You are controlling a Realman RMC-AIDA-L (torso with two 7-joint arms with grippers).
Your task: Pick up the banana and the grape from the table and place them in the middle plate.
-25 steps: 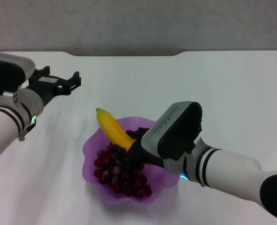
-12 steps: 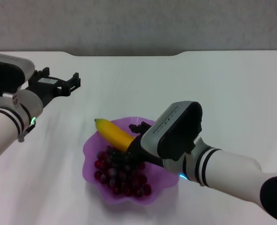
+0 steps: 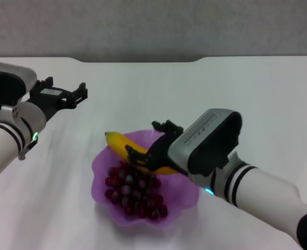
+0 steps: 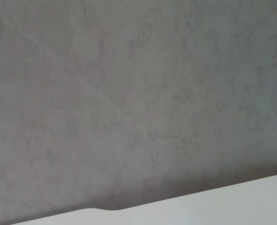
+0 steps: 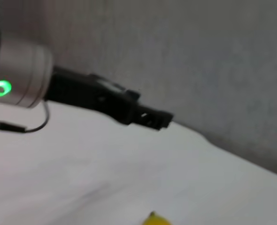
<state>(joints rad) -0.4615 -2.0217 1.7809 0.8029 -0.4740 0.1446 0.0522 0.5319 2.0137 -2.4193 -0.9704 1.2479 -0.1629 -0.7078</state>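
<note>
Banana [image 3: 138, 153] and grapes [image 3: 134, 190] both in plate [image 3: 99, 165], banana across plate's far rim w/ tip to left, grapes at near side. R gripper [image 3: 145, 147] just over banana's mid, fingers spread wide, holding nothing; only move I'd judge left is lifting clear. L gripper [image 3: 65, 94] idle near table [image 3: 257, 94] left edge, fingers wide open.

One banana [image 3: 135, 153], one grape bunch [image 3: 133, 190], both in single purple plate [image 3: 99, 164] near front edge of one white tabletop [image 3: 237, 99]. Two grippers: left [image 3: 65, 94], right [image 3: 149, 146].
</note>
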